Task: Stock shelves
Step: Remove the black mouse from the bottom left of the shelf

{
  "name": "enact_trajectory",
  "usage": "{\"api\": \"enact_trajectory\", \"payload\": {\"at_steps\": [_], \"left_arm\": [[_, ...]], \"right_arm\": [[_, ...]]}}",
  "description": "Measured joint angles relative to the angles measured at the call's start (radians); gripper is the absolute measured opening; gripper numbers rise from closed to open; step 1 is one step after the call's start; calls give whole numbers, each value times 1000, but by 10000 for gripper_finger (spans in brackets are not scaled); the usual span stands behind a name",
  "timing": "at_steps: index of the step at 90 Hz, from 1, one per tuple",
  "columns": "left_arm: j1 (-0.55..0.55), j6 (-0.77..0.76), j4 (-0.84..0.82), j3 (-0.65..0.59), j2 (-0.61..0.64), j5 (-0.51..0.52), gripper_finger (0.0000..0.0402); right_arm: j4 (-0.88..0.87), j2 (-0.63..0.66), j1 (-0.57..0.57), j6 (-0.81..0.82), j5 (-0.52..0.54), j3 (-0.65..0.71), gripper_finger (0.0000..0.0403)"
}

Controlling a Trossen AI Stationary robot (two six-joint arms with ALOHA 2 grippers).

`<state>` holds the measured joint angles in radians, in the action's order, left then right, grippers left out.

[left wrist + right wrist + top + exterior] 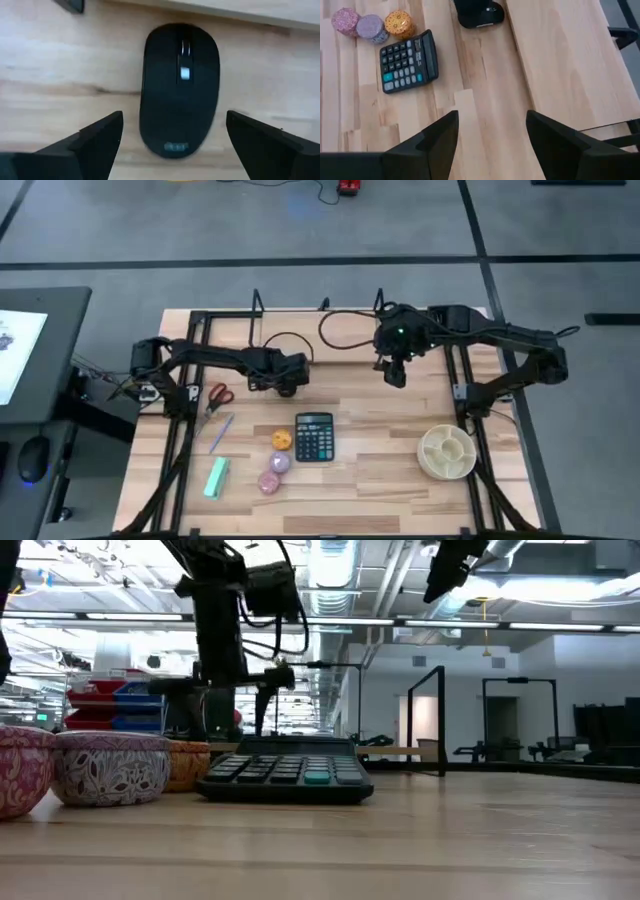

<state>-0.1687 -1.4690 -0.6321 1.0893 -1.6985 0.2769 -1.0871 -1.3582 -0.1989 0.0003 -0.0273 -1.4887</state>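
On the bench just in front of the shelves (320, 330) at its far edge, my left claw (170, 145), spread wide, straddles the black mouse (179, 90), which I reckon could skid if one finger lands first.

In the high view the left gripper (288, 387) covers the mouse (178, 90), which shows plainly only in the left wrist view. In the right wrist view the mouse (479, 14) is cut by the edge beyond the calculator (409, 61). In the low view the pink tin (22, 770) left of the calculator (286, 775) is cut off, and the orange tin (188, 764) is half hidden. The shelf (320, 330) lies partly under both arms.
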Motion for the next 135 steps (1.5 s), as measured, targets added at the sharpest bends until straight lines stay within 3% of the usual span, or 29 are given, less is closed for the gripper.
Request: {"api": "enact_trajectory", "payload": {"at_steps": [21, 55, 79, 95, 105, 135], "left_arm": [[-20, 17, 69, 0, -57, -26, 331], [-19, 15, 18, 0, -68, 22, 331], [-8, 26, 28, 2, -117, -20, 327], [10, 32, 17, 2, -117, -21, 301], [14, 40, 10, 2, -115, -46, 271], [46, 58, -75, -3, -30, -182, 271]], "right_arm": [[4, 0, 0, 45, 0, 0, 223], [4, 0, 1, 79, 0, 0, 223], [14, 0, 1, 79, 0, 0, 223], [18, 0, 1, 81, 0, 0, 223], [22, 0, 1, 80, 0, 0, 223], [13, 61, -15, 73, 0, 0, 223]]}}
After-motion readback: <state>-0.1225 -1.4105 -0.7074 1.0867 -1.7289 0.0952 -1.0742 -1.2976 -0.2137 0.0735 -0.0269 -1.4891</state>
